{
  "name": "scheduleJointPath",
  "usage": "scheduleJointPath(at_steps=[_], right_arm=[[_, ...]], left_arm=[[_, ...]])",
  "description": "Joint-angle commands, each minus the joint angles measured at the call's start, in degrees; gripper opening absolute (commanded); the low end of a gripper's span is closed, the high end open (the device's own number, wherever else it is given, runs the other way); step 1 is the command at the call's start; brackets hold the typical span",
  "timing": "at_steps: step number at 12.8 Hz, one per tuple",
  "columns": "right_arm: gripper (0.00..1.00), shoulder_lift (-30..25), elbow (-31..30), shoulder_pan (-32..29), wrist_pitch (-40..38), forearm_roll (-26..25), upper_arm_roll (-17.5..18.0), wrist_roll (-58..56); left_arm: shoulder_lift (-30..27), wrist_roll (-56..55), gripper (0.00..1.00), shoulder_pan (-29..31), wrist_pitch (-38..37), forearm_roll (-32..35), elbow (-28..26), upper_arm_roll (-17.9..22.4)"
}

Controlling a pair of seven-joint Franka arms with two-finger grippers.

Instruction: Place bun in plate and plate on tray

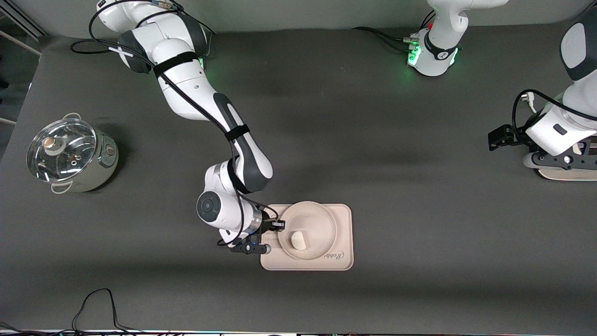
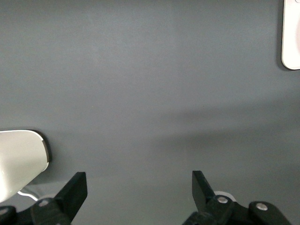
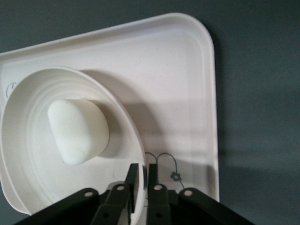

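In the front view you see one tray, one plate on it, one bun in that plate. The left wrist view shows your waiting left pincer spread wide over bare surface. In the right wrist view, your right pincer is letting go of the plate's rim, fingers nearly together.

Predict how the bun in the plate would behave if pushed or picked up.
The bun looks rounded and smooth, so a push would probably slide or rock it across the plate until the raised rim stops it. Its matte, bean-shaped body suggests something soft and light that would likely dent under a firm pinch.
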Motion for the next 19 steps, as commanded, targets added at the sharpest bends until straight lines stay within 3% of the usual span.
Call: scheduleJointPath(at_steps=[1, 3, 6, 9, 11, 13, 15, 17, 19], right_arm=[[1.00, -1.4, 1.8, -0.6, -1.4, -0.9, 0.3, 2.0], [1.00, -5.1, 1.8, -0.7, -8.4, -1.3, -0.8, 2.7], [1.00, -13.1, 1.7, -0.6, -19.9, -2.7, -5.4, 7.2], [1.00, -26.7, -5.0, -3.1, -27.1, -14.6, -4.8, 7.2], [1.00, -37.4, -10.5, -7.1, -34.4, -21.2, -2.2, 6.5], [1.00, -45.6, -13.8, -13.4, -42.0, -29.2, 3.0, 3.4], [1.00, -52.0, -17.3, -21.4, -43.7, -34.8, 8.9, -3.5], [1.00, -56.7, -21.2, -26.6, -44.2, -36.1, 10.1, -8.6], [1.00, -57.1, -21.8, -28.3, -43.5, -38.1, 9.9, -10.3]], left_arm=[[0.2, -0.1, 1.00, -0.8, 0.2, -0.4, 0.5, 0.7], [0.1, -0.1, 1.00, -0.8, 0.2, -0.4, 0.5, 0.7], [0.1, -0.1, 1.00, -0.9, 0.2, -0.4, 0.5, 0.7], [0.1, -0.2, 1.00, -0.8, 0.2, -0.4, 0.5, 0.7], [0.1, -0.3, 1.00, -0.9, 0.1, -0.4, 0.5, 0.7], [0.1, -0.3, 1.00, -0.4, 0.1, -0.4, 0.6, 0.7], [0.7, -0.3, 1.00, -0.3, -0.1, -0.3, 1.8, 0.7], [0.9, -0.2, 1.00, -0.2, 0.1, -0.5, 2.2, 0.9], [1.3, -0.7, 1.00, -0.2, -0.4, -0.3, 3.1, 0.9]])
